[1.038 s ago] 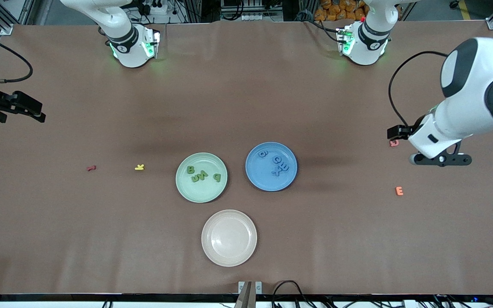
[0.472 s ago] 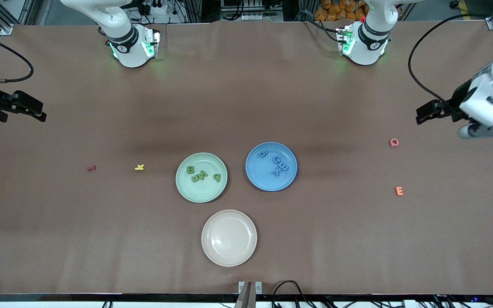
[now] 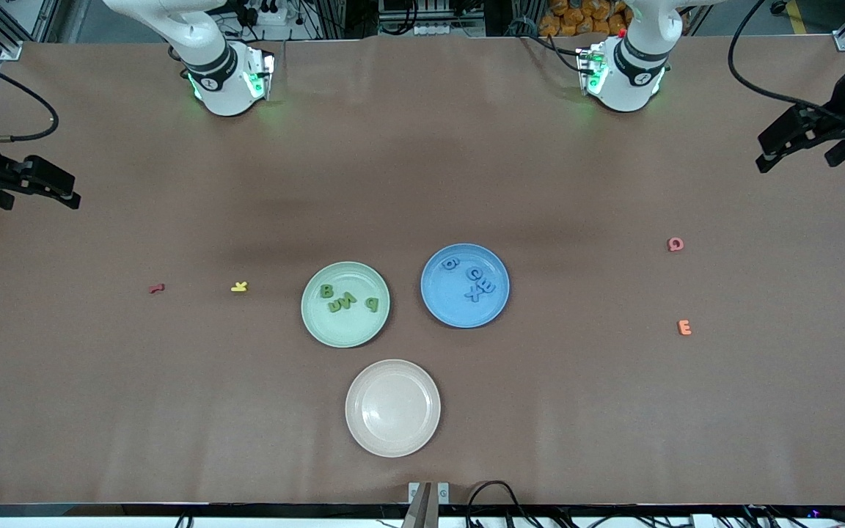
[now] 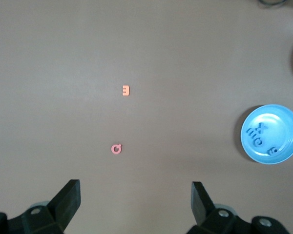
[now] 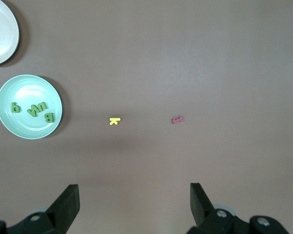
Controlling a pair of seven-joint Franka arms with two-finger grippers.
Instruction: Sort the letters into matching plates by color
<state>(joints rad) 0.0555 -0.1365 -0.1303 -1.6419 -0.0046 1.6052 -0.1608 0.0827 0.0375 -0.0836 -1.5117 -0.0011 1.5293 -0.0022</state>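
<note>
Four dark green letters (image 3: pixel 346 298) are seen lying in the mint green plate (image 3: pixel 345 334); a "B" can be read, and what look like "N", "U" and "P", turned about. Four blue letters (image 3: pixel 473 282) are seen in the blue plate (image 3: pixel 441 304), just beside the green one toward the left arm's end of the desk; an "X" and a "C" can be made out, while the others are overlapped and hard to read against the blue. A beige-pink plate (image 3: pixel 392 447) is set nearer the front camera than both.

On the bare desk (image 3: pixel 422 147), an orange "E" (image 3: pixel 683 327) and a pink ring-shaped letter (image 3: pixel 675 244), perhaps a "Q", are found toward the left arm's end. A yellow "K" (image 3: pixel 239 287) and a red piece (image 3: pixel 156 289) of unclear shape are found toward the right arm's end. Wide bare surface is left around the plates on every side.

The left hand (image 3: pixel 796 139) is held in the air over the desk's edge at the left arm's end, its fingers (image 4: pixel 68 200) spread apart and nothing between them; its arm is cut off by the frame. The right hand (image 3: pixel 45 187) is held over the edge at the right arm's end, fingers (image 5: pixel 68 202) likewise apart and empty, and partly cut off.
</note>
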